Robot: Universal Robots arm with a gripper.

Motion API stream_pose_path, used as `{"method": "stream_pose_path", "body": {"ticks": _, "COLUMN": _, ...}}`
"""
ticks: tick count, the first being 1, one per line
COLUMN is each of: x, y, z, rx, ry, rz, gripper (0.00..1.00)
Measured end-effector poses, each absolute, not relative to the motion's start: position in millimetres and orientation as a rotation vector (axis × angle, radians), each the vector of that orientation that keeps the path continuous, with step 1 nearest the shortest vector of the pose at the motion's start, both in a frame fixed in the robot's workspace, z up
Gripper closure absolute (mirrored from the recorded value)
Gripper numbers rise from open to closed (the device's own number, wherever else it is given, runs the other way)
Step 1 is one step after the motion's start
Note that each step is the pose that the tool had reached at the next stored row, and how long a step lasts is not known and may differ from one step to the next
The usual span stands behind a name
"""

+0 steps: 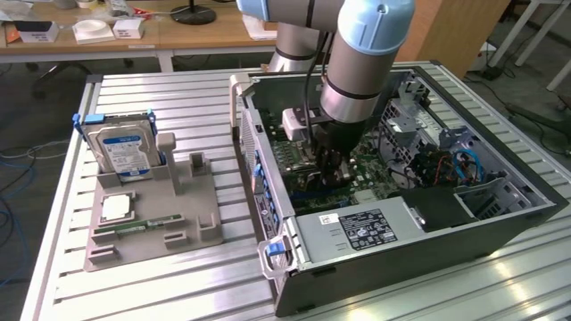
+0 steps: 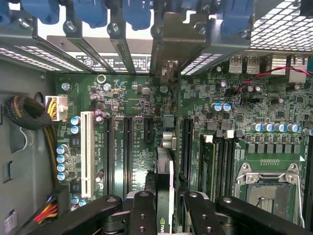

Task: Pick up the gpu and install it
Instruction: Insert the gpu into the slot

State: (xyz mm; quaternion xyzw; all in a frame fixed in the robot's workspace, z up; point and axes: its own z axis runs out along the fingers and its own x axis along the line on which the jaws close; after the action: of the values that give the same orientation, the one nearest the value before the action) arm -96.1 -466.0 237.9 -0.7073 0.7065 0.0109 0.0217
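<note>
- I have the gripper (image 2: 166, 208) inside the open computer case (image 1: 499, 214), low over the motherboard (image 2: 132, 122); its black fingers (image 2: 143, 210) are clamped on the gpu (image 2: 165, 191), one on each flat face.
- The gpu stands on edge between the fingers, so in the wrist view I see it mostly as a thin dark edge with a lighter strip beside it. Its long axis runs straight out from the gripper toward the row of rear bracket openings (image 2: 122, 49) of the case.
- That axis lies parallel to the long black expansion slots (image 2: 128, 152) on the motherboard. The card sits between the slots near the white slot (image 2: 87, 152) and the black slot (image 2: 186, 147) on the other side; I judge it lined up with one socket, but I cannot tell whether its lower edge is already seated or only just above.
- The card's far end points at a silvery metal bracket (image 2: 178, 44) at the rear wall, beside the blue retaining clips (image 2: 137, 12).
- Materials: green glossy board studded with blue-topped capacitors (image 2: 62, 161), hard plastic slots, perforated grey steel case walls, matte black jointed fingers.
- In the exterior view, a grey holder tray (image 1: 152, 221) lies well apart from the case, carrying a hard drive (image 1: 125, 150) and a memory stick (image 1: 138, 226).
</note>
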Motion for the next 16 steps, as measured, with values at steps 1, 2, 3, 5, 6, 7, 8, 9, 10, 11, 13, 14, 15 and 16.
{"method": "stream_pose_path", "body": {"ticks": 1, "x": -96.1, "y": -466.0, "z": 237.5, "rx": -2.192, "ry": 2.189, "rz": 0.034, "gripper": 0.73}}
{"method": "stream_pose_path", "body": {"ticks": 2, "x": -96.1, "y": -466.0, "z": 237.1, "rx": -2.192, "ry": 2.189, "rz": 0.034, "gripper": 0.73}}
{"method": "stream_pose_path", "body": {"ticks": 3, "x": -96.1, "y": -466.0, "z": 236.7, "rx": -2.192, "ry": 2.189, "rz": 0.034, "gripper": 0.73}}
{"method": "stream_pose_path", "body": {"ticks": 5, "x": -96.1, "y": -466.0, "z": 236.1, "rx": -2.192, "ry": 2.189, "rz": 0.034, "gripper": 0.73}}
{"method": "stream_pose_path", "body": {"ticks": 6, "x": -96.1, "y": -466.0, "z": 235.7, "rx": -2.192, "ry": 2.189, "rz": 0.034, "gripper": 0.73}}
{"method": "stream_pose_path", "body": {"ticks": 7, "x": -96.1, "y": -466.0, "z": 235.4, "rx": -2.192, "ry": 2.189, "rz": 0.034, "gripper": 0.73}}
{"method": "stream_pose_path", "body": {"ticks": 8, "x": -96.1, "y": -466.0, "z": 235.0, "rx": -2.192, "ry": 2.189, "rz": 0.034, "gripper": 0.73}}
{"method": "stream_pose_path", "body": {"ticks": 9, "x": -96.1, "y": -466.0, "z": 234.5, "rx": -2.192, "ry": 2.189, "rz": 0.034, "gripper": 0.73}}
{"method": "stream_pose_path", "body": {"ticks": 10, "x": -96.1, "y": -466.0, "z": 233.8, "rx": -2.192, "ry": 2.189, "rz": 0.034, "gripper": 0.73}}
{"method": "stream_pose_path", "body": {"ticks": 11, "x": -96.1, "y": -465.9, "z": 232.5, "rx": -2.191, "ry": 2.189, "rz": 0.034, "gripper": 0.73}}
{"method": "stream_pose_path", "body": {"ticks": 13, "x": -96.1, "y": -466.0, "z": 231.8, "rx": -2.192, "ry": 2.189, "rz": 0.034, "gripper": 0.73}}
{"method": "stream_pose_path", "body": {"ticks": 14, "x": -96.2, "y": -466.0, "z": 231.8, "rx": -2.192, "ry": 2.189, "rz": 0.034, "gripper": 0.73}}
{"method": "stream_pose_path", "body": {"ticks": 15, "x": -96.2, "y": -466.0, "z": 231.8, "rx": -2.192, "ry": 2.189, "rz": 0.034, "gripper": 0.73}}
{"method": "stream_pose_path", "body": {"ticks": 16, "x": -96.3, "y": -466.0, "z": 231.8, "rx": -2.192, "ry": 2.189, "rz": 0.034, "gripper": 0.73}}
